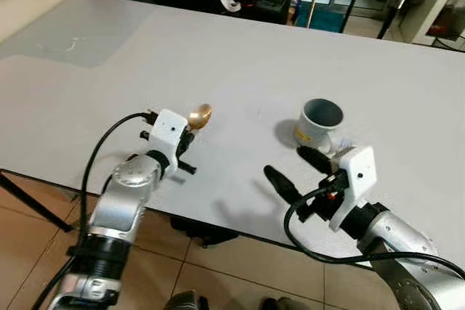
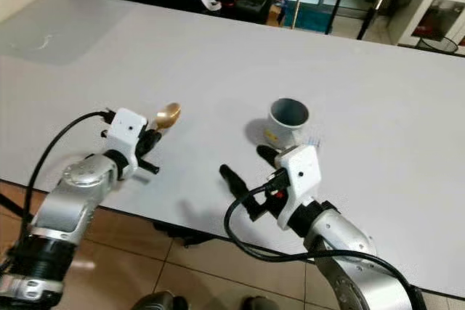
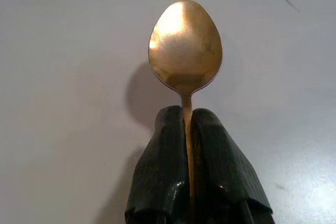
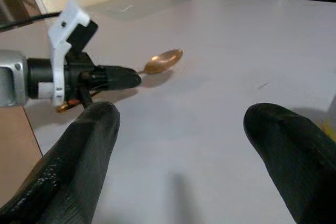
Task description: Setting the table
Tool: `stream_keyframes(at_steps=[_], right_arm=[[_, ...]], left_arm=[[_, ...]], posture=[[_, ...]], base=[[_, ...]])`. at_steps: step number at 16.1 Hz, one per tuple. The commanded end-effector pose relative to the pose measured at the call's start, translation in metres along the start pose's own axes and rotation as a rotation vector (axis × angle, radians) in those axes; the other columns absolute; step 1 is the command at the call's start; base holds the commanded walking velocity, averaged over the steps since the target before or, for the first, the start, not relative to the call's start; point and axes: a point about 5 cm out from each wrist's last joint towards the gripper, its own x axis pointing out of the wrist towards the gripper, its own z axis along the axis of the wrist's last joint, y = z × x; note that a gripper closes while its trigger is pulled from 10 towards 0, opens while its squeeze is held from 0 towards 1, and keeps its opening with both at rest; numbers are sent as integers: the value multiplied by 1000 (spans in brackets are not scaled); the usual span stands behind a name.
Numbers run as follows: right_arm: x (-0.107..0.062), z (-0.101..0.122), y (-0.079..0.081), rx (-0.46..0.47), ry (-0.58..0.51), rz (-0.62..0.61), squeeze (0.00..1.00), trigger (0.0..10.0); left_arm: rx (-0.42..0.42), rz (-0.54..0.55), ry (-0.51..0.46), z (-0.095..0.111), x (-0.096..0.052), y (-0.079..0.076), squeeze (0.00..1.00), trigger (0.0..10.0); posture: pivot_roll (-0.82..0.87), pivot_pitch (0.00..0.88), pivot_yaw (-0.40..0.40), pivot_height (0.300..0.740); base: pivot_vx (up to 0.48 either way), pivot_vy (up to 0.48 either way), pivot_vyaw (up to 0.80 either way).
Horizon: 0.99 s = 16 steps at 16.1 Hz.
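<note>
The left claw (image 3: 189, 129) is closed tight on the handle of a gold spoon (image 3: 185, 45), its bowl jutting just past the fingertips above the white counter (image 1: 240, 56). The right claw (image 1: 294, 168) gapes wide, holding nothing; a grey cup (image 1: 320, 125) stands just beyond it.

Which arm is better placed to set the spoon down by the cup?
Left. The left gripper is shut on the gold spoon above the table; the right gripper is open, holding nothing, beside the cup.

Gold spoon (image 3: 185, 51) — grey mug (image 1: 320, 124) — white table (image 1: 240, 63).
</note>
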Motion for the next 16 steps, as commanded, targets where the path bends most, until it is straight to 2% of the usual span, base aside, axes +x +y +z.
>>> stream_keyframes(at_steps=[1,3,11,16], right_arm=[[0,4,1,-11,-4,19,0,10000],[-1,3,2,-11,1,39,0,10000],[-3,0,6,-10,10,57,0,10000],[-3,-1,8,-6,18,74,0,10000]], left_arm=[[-21,7,11,1,3,-1,0,10000],[-47,15,49,-4,4,-4,0,10000],[-14,5,152,-16,1,-4,0,10000],[-18,7,168,-21,-3,-8,0,10000]], posture=[[25,67,9,740],[21,64,9,740],[24,52,17,740],[25,55,16,740]], base=[[0,0,0],[0,0,0],[0,0,0],[0,0,0]])
